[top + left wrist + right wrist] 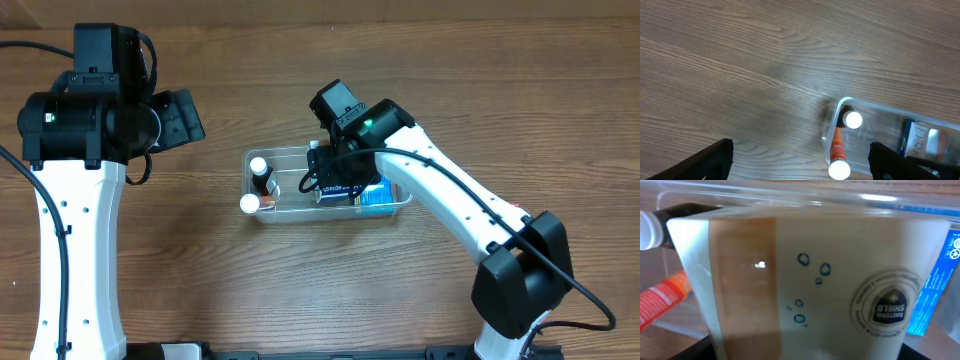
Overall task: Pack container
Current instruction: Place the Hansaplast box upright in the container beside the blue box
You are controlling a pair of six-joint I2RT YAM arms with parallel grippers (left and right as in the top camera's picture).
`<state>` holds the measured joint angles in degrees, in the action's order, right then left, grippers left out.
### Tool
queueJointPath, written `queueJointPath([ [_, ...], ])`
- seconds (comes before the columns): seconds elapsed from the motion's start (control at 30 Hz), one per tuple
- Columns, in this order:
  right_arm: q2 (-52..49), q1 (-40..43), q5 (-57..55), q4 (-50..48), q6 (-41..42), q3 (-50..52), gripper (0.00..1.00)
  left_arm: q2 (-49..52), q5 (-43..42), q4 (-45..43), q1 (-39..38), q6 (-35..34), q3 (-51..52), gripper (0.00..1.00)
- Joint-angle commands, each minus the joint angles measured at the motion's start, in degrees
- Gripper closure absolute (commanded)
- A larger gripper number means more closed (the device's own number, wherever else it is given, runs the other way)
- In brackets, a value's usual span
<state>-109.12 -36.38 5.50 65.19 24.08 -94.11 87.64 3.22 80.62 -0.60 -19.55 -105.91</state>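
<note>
Right pincer (338, 182) sits down inside container (300, 214), centre of overhead frame on worktop (300, 80), and is clamped on cream box (805, 295). White-capped bottles (259, 165) stand at container's left end, blue box (385, 197) at its right. Left pincer (188, 115) is upper left, spread wide, empty.

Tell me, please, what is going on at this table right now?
The robot is packing a clear container. The right gripper is low over its middle, with a cream box filling its wrist camera's view; the grip itself is not visible. A dark white-capped bottle, an orange tube and a blue box are in the container. The left gripper hangs open off to the side, holding nothing.
</note>
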Motion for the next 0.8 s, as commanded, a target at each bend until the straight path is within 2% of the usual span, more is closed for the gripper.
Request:
queueJointPath([
  [0.0,-2.0,0.0,-0.7,-0.6,0.9,0.0,0.25,0.0,0.2,0.0,0.2,0.3,-0.7,0.12],
  [0.5,-5.8,0.0,-0.2,-0.8,0.9,0.0,0.24,0.0,0.2,0.0,0.2,0.3,-0.7,0.12],
  [0.7,-5.8,0.0,-0.2,-0.6,0.9,0.0,0.07,0.0,0.2,0.0,0.2,0.3,-0.7,0.12],
  [0.77,-5.8,0.0,-0.2,-0.6,0.9,0.0,0.07,0.0,0.2,0.0,0.2,0.3,-0.7,0.12],
])
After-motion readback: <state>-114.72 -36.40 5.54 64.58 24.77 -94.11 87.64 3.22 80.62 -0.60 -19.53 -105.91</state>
